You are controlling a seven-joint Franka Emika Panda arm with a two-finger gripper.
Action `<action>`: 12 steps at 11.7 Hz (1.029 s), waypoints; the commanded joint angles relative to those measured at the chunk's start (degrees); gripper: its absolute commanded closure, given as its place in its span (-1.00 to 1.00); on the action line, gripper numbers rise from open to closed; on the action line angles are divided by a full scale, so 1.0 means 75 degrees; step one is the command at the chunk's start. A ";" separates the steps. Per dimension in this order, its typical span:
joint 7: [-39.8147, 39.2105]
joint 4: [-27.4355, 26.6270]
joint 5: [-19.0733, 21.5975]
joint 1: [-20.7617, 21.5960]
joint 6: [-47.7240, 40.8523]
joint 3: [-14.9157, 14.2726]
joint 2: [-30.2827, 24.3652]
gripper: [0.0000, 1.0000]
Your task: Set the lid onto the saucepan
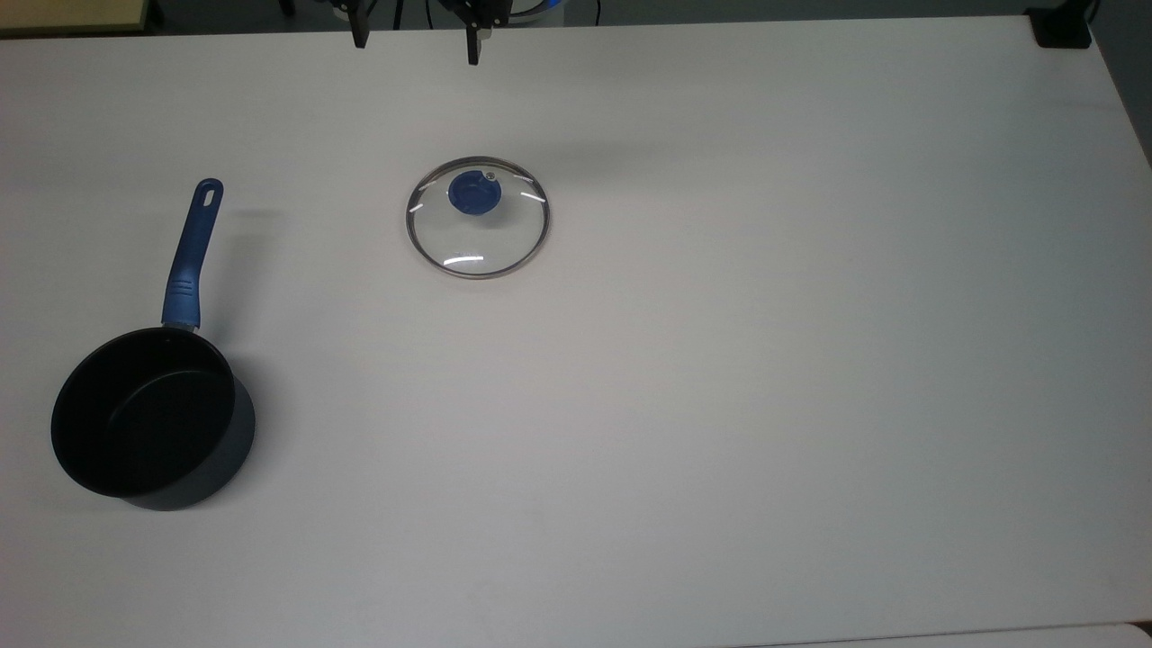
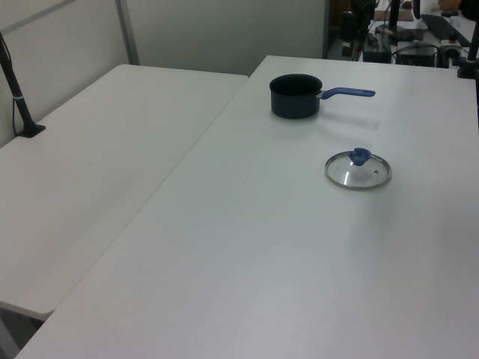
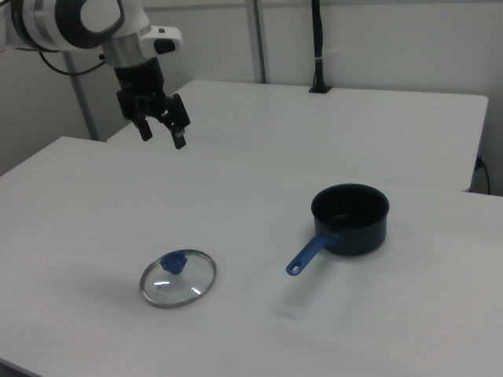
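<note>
my black two-finger gripper (image 3: 163, 134) hangs high with its fingers spread and nothing between them, so i judge the grasp is not yet begun. the round clear glass lid with the blue knob (image 1: 477, 217) lies flat on the white table (image 1: 720, 360), below and ahead of the gripper, knob up for a pinch. the small black saucepan with the long blue handle (image 1: 148, 414) stands well apart from it, open and seemingly empty. nothing lies between them.
</note>
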 commanded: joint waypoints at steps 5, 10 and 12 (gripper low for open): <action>0.0114 -0.0121 0.0032 0.0025 0.0006 0.0012 -0.0075 -1.00; -0.0420 -0.0144 -0.0003 -0.0150 -0.0111 0.0012 -0.0145 -1.00; -0.2069 -0.0144 -0.0004 -0.0513 -0.0554 0.0000 -0.0134 -1.00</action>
